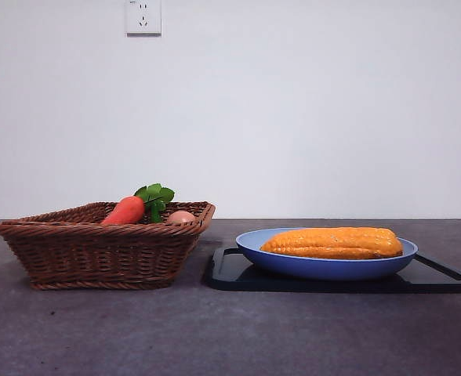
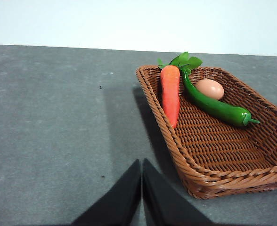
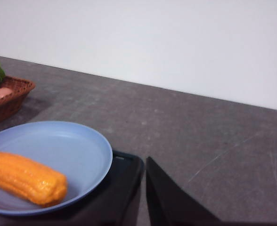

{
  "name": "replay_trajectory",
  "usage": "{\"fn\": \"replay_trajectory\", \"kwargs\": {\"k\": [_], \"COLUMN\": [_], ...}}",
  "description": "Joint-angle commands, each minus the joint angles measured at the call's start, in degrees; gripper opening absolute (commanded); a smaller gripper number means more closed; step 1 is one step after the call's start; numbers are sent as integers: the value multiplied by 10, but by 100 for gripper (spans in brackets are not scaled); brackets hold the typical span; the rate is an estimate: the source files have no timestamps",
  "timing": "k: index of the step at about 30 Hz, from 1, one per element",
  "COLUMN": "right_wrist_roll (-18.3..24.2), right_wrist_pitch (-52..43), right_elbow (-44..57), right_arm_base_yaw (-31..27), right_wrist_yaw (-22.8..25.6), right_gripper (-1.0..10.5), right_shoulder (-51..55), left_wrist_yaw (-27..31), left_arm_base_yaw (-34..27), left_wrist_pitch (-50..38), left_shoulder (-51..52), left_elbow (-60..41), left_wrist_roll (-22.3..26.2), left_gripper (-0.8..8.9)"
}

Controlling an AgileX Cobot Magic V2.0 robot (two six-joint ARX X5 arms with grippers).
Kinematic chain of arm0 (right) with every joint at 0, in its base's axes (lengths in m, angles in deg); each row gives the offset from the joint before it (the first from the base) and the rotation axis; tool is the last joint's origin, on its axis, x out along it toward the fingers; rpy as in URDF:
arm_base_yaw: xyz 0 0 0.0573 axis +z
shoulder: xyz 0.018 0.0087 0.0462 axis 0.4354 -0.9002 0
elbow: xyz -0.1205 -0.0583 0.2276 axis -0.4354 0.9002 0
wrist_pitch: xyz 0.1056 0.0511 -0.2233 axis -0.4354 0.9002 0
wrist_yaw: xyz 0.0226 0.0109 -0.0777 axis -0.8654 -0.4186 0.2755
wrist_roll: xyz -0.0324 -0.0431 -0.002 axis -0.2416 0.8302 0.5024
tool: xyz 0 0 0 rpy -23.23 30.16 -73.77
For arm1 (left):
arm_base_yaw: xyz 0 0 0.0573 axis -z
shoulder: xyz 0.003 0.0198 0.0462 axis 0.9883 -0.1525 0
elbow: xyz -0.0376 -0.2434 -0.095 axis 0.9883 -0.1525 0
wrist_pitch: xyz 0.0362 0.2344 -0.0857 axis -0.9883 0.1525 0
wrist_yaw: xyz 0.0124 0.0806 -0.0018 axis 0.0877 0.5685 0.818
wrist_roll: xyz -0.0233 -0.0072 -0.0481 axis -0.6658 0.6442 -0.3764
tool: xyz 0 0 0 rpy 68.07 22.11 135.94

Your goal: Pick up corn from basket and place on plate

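Grey table (image 1: 215, 337): bears everything listed below; a white wall with a socket (image 1: 143, 16) stands behind it.

Basket (image 1: 97, 251): brown wicker, rectangular, standing beside the tray. Holds a carrot (image 2: 170, 93) with green leaves lying along one side wall, a green chili pepper (image 2: 214, 106) just beside it, and a tan egg (image 2: 209, 89) touching the pepper near the far corner.

Black tray (image 1: 442, 276): flat, just beside the basket, carrying the plate.

Plate (image 1: 324, 268): light blue, round, seated on the tray.

Corn (image 1: 332, 243): orange-yellow cob lying lengthwise in the plate, spanning most of its width; no cob in the basket.

Left gripper (image 2: 142, 188): empty, hovering over bare table just outside the basket's near corner, clear of the rim, jaws pressed together tip to tip.

Right gripper (image 3: 143, 183): empty, moving above the table by the tray's edge, beside the plate and apart from the corn. One jaw shows plainly; the other merges with the dark tray, but the pincer is together.

Neither arm appears in the front view.
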Motion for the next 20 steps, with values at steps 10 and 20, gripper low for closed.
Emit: {"fn": "replay_trajectory", "kwargs": {"k": [10, 20], "right_wrist_roll": [-39, -39], "right_wrist_pitch": [48, 73], "right_elbow": [42, 42], "right_arm_base_yaw": [-1, -1], "right_wrist_yaw": [19, 31], "right_gripper": [3, 3], "right_shoulder": [42, 42], "left_wrist_yaw": [1, 1], "left_arm_base_yaw": [-1, -1], "left_wrist_pitch": [-3, -3], "left_shoulder": [0, 0], "left_elbow": [-16, -16], "left_wrist_roll": [-1, -1], "left_gripper": [7, 7]}}
